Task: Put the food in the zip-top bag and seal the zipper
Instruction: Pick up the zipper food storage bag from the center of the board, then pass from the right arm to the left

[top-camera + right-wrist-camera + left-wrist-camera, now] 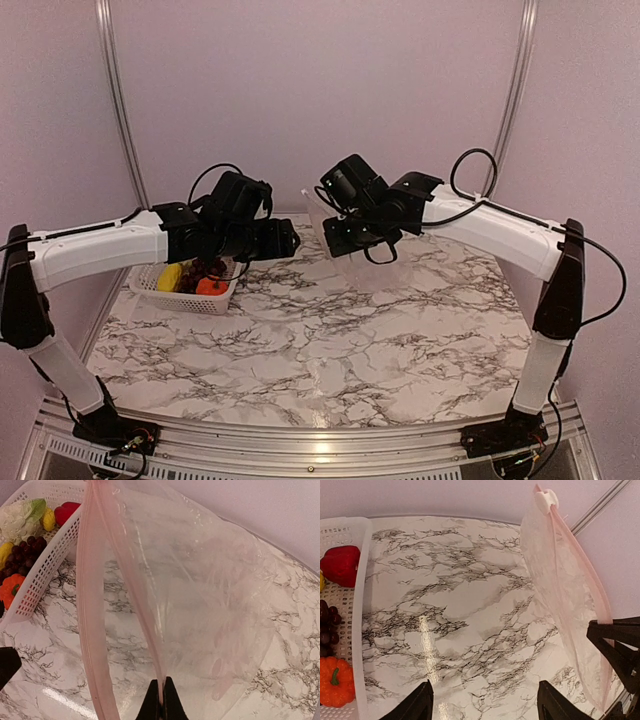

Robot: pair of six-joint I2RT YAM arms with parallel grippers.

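My right gripper [161, 696] is shut on one pinkish zipper strip [134, 585] of the clear zip-top bag [210, 605] and holds the bag up above the table, mouth open, the other strip [89, 605] hanging apart. The bag [560, 595] shows in the left wrist view with its white slider tab [546, 500] at the far end. My left gripper [485, 702] is open and empty over bare table, left of the bag. The food lies in a white basket [160, 290]: red pepper [341, 564], grapes [327, 627], orange fruit [336, 680], yellow pieces [47, 519], pale green piece [20, 517].
The white slotted basket [47, 565] stands at the table's back left. The marble table [330, 340] stretches toward the near edge. Purple walls and metal rails [118, 90] close the back and sides.
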